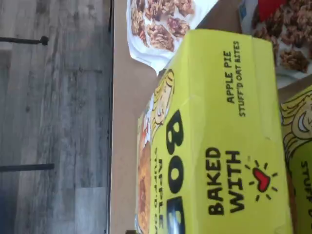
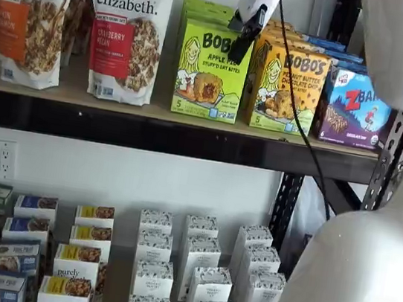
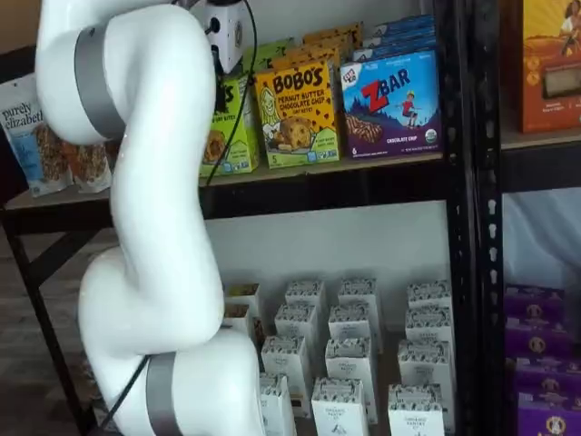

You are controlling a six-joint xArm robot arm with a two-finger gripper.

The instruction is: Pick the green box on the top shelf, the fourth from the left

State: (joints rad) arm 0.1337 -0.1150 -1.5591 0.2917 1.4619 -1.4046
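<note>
The front one of several green boxes (image 2: 211, 73) stands upright on the top shelf (image 2: 151, 133), close beside the orange carton (image 2: 289, 88) — light, stiff card, best pinched across its narrow sides. Gripper (image 2: 240, 50) hovers at its front, spread wide, empty.

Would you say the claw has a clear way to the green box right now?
Probably yes: the claw hangs right at the green box's upper front corner, with nothing between them; the orange box stands close beside.

Tan top shelf (image 2: 154, 111) with black front rail, carrying several granola pouches (image 2: 124, 31); green boxes (image 2: 209, 69), yellow-orange carton (image 2: 289, 88), blue ZBar carton (image 2: 356, 105)
</note>
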